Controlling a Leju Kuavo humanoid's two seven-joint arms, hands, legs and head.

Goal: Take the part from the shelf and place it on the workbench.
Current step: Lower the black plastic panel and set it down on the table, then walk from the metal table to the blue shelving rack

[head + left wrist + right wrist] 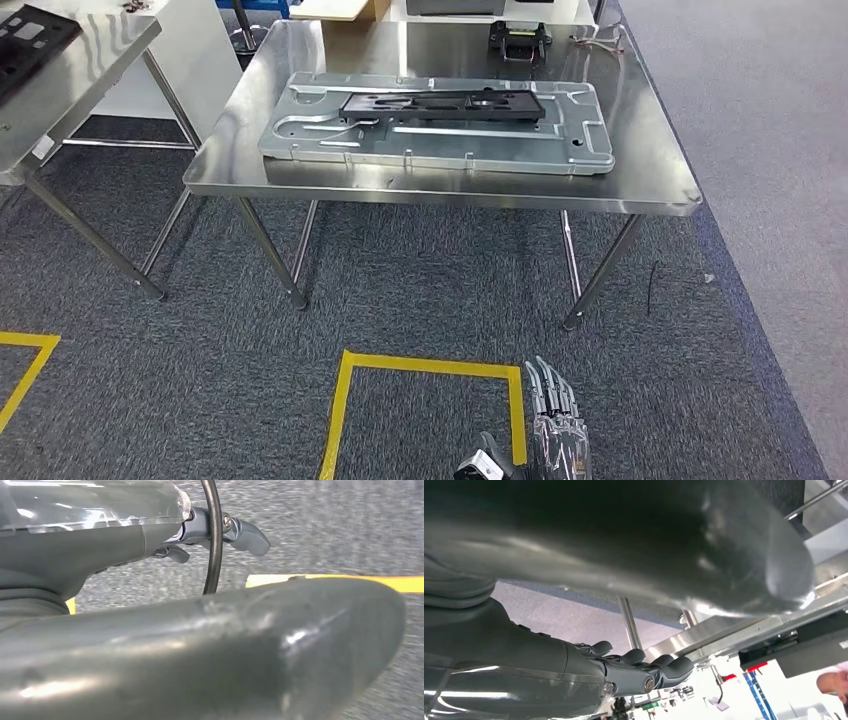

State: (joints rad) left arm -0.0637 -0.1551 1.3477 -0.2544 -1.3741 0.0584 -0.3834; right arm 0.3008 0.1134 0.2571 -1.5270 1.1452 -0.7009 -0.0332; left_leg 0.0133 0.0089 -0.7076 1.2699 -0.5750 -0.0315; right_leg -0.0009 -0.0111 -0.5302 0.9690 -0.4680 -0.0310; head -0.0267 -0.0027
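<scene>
The black part (443,105) already lies on the grey tray (590,155) on the tabletop (660,185). Both hands hang empty, right hand (556,430) and left hand (220,530) with fingers loosely apart; lifting either arm carelessly risks clipping the tabletop's edge.

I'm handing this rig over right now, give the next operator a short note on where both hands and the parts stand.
Right hand: hangs low over the carpet in the head view, fingers straight, holding nothing.
Left hand: seen in its wrist view above the carpet, nothing in it.
Things: the black part lies flat on the grey metal panel, which rests on the steel workbench.
Done: a part sits on the workbench and neither hand carries anything.
Left: nothing obvious; confirm whether more parts are due from the shelf.
</scene>
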